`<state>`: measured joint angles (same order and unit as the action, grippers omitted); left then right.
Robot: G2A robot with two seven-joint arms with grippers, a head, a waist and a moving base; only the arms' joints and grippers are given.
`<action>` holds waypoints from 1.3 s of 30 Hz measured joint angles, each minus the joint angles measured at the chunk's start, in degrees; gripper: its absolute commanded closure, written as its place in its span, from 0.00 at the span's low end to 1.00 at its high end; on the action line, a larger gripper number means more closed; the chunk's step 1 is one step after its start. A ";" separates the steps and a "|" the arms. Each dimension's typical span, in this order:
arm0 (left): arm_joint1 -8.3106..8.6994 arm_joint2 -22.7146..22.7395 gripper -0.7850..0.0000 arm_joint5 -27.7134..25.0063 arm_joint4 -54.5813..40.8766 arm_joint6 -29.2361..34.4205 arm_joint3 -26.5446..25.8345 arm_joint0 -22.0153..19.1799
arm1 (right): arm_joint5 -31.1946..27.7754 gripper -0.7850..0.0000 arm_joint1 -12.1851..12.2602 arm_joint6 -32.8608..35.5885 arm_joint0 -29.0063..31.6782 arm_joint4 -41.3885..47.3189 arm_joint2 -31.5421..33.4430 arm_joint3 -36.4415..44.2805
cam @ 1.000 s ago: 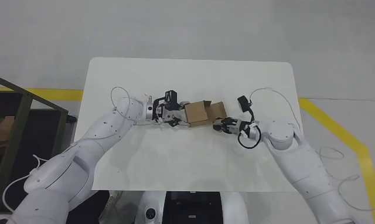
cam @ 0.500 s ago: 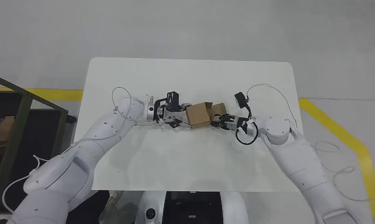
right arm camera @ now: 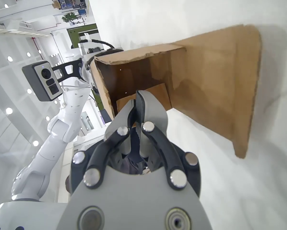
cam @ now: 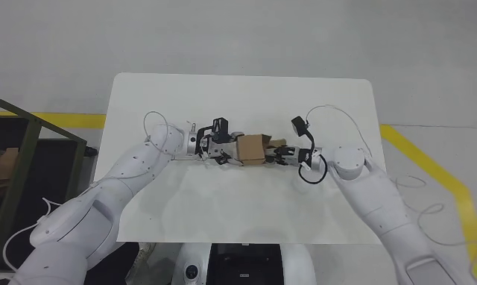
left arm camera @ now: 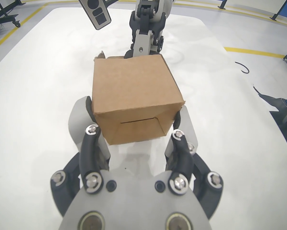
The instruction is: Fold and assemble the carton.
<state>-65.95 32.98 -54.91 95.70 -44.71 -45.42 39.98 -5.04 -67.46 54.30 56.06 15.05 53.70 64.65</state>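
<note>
Carton [cam: 253, 148] is held at frame centre above white table [cam: 223, 98]. Left gripper [left arm camera: 134, 113] clamps its closed end; right gripper [right arm camera: 136, 102], jaws pressed together and empty, sits at its open end.

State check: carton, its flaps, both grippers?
carton: held on its side, one end closed, the other open.
side flap: folded out, not closed.
left gripper: shut on carton, a finger on each side.
right gripper: shut, tips at the carton's open mouth.
</note>
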 measured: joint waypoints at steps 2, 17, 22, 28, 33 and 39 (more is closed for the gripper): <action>-0.03 -0.01 0.09 0.01 0.06 -0.08 0.09 -0.01 | -0.13 1.00 -0.23 0.07 -0.28 0.26 -0.44 -0.75; -0.42 -0.26 0.27 -0.31 0.20 -0.14 0.77 -0.12 | -1.19 1.00 -1.57 0.30 -1.81 1.69 -2.22 -3.91; -0.54 -0.31 0.30 -0.28 0.27 -0.23 0.98 -0.18 | -1.69 1.00 -2.15 0.50 -2.38 2.36 -3.02 -4.96; -0.71 -0.36 0.29 -0.25 0.17 -0.11 1.32 -0.25 | -2.50 1.00 -2.75 1.13 -3.15 3.03 -3.69 -6.43; -0.83 -0.38 0.24 -0.26 0.15 -0.07 1.50 -0.30 | -3.60 1.00 -3.05 1.91 -3.27 4.12 -3.67 -7.56; -0.90 -0.38 0.23 -0.38 0.25 -0.06 1.62 -0.35 | -5.55 1.00 -2.28 2.09 -2.65 4.89 -0.84 -8.85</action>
<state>-66.84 32.60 -55.29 95.95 -44.77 -43.80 39.63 -10.59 -69.74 56.38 53.41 19.93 52.86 55.80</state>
